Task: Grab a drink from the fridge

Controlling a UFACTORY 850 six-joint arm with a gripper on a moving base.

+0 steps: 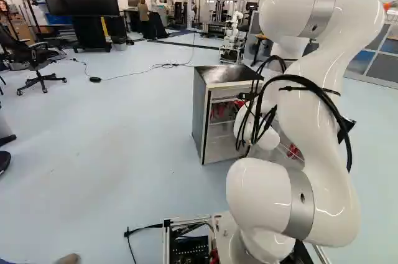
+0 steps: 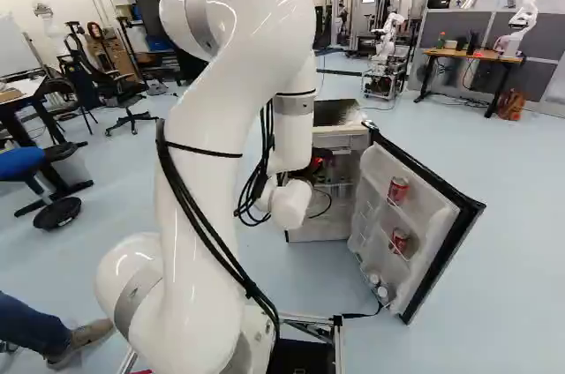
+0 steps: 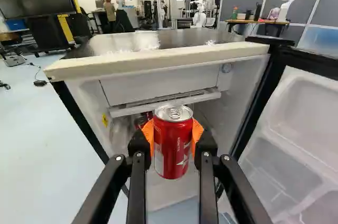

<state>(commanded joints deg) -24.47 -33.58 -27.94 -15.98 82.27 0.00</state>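
Observation:
My gripper (image 2: 312, 166) shows only in part behind the wrist in the right base view, at the open front of the fridge (image 2: 340, 140). In the wrist view the gripper (image 3: 173, 142) is shut on a red can (image 3: 173, 152), its orange pads on both sides of the can. The can is upright, with its silver top facing up, just before the fridge opening and below the top edge (image 3: 158, 60). Behind it, another dark red can (image 3: 142, 120) is partly hidden inside. The fridge door (image 2: 424, 215) stands open, with red cans (image 2: 398, 190) on its shelves.
The open door reaches out to the right of the fridge toward the base. A cable (image 1: 140, 72) lies on the floor beyond. Another robot (image 2: 387, 39) stands behind the fridge. An office chair (image 1: 37, 65) is at the far left, and a person's shoe (image 2: 88, 334) is left of the base.

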